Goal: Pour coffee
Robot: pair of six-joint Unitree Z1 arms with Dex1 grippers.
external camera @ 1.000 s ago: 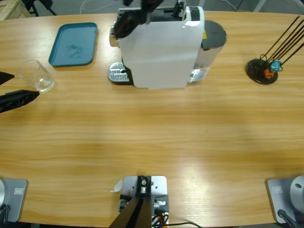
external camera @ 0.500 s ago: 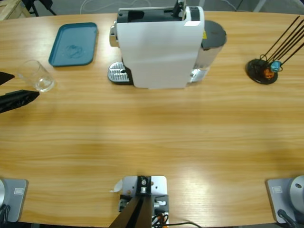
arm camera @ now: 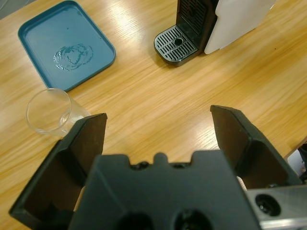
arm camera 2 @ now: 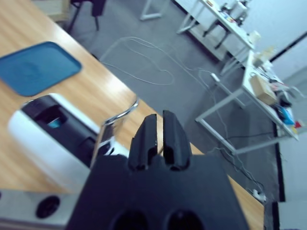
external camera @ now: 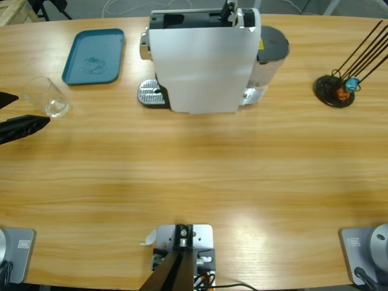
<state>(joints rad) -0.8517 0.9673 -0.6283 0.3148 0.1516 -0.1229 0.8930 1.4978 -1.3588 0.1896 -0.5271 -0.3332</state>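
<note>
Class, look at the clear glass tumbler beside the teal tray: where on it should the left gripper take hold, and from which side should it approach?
Grip the glass tumbler across its round side wall, below the rim. It stands upright with its mouth open upward, so a sideways pinch looks safest. The left gripper is open and close by; in the high view it lies at the table's left edge, so coming in level from there, away from the tray, seems best.

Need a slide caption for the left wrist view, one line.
Open left pincer hovers over the wooden table, empty glass tumbler beside a teal tray, coffee machine's drip grate ahead.
</note>
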